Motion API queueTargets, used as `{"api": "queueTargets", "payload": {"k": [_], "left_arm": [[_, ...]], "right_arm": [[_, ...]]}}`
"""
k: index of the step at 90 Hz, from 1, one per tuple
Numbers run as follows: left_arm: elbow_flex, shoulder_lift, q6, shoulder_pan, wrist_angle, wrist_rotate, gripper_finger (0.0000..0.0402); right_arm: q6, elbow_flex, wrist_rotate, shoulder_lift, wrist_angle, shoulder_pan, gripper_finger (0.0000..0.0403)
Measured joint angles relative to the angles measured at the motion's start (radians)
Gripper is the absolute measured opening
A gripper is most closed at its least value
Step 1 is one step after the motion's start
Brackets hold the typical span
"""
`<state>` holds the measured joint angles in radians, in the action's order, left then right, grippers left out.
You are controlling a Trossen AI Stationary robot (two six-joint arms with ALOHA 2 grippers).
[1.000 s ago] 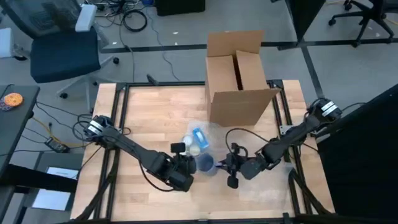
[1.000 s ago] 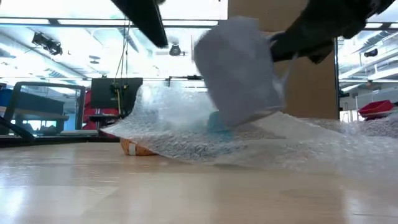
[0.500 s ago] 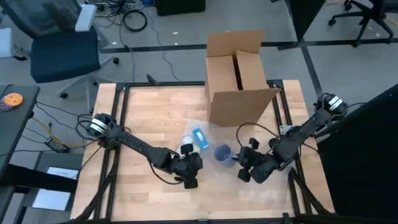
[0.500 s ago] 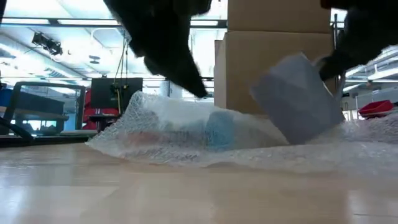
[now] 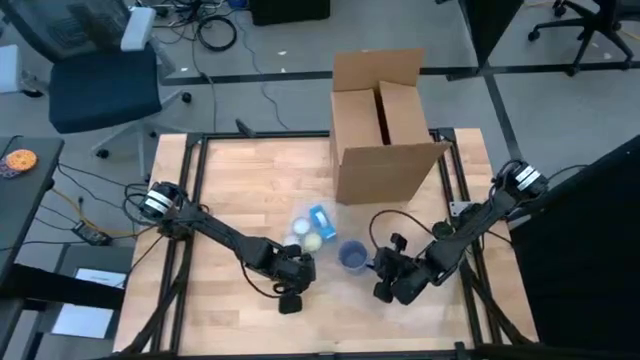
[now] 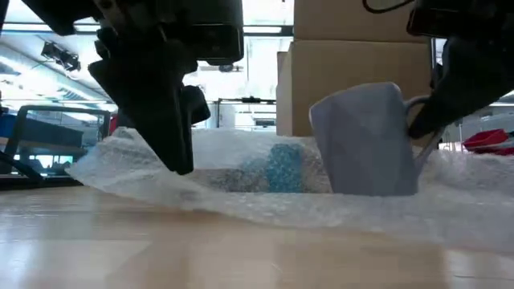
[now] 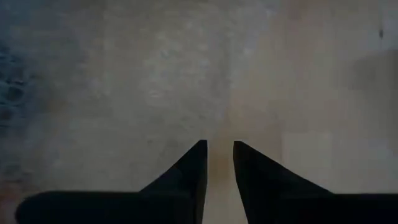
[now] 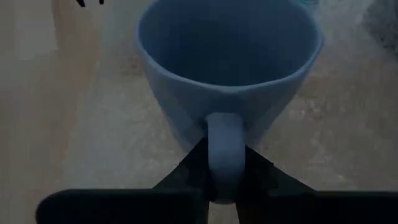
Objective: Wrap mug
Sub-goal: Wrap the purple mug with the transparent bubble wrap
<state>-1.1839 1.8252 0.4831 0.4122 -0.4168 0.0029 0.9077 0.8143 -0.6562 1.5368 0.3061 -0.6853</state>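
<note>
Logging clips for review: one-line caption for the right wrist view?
Right gripper pinches the handle of the upright pale blue ceramic mug on clear bubble wrap.

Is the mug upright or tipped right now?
Upright. The blue mug stands base-down on the bubble wrap, its open, empty mouth facing up, with the right gripper shut on its handle.

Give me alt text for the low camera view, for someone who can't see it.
A pale blue mug stands upright on bubble wrap, held by its handle by the right gripper. The left gripper reaches down to the wrap's other side, and a cardboard box stands behind.
</note>
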Motion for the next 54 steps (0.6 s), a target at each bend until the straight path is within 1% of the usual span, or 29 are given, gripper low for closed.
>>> {"api": "queueTargets", "payload": {"k": [16, 23, 37, 46, 54], "left_arm": [[-0.002, 0.0, 0.0, 0.0, 0.006, -0.011, 0.0062], [-0.002, 0.0, -0.002, 0.0, 0.011, -0.043, 0.0062], [-0.002, 0.0, -0.005, 0.0, 0.033, -0.119, 0.0062], [-0.002, 0.0, -0.005, 0.0, 0.032, -0.125, 0.0062], [-0.002, 0.0, -0.006, 0.0, 0.032, -0.125, 0.0062]], "right_arm": [[-0.021, 0.0, -0.018, 0.0, -0.005, 0.0, 0.0013], [-0.034, -0.001, -0.027, -0.002, -0.007, -0.001, 0.0012], [-0.085, 0.027, -0.121, -0.009, -0.01, -0.021, 0.0011], [-0.1, 0.052, -0.174, -0.024, 0.028, -0.031, 0.0011], [-0.079, 0.054, -0.179, -0.033, 0.075, -0.038, 0.0011]]}}
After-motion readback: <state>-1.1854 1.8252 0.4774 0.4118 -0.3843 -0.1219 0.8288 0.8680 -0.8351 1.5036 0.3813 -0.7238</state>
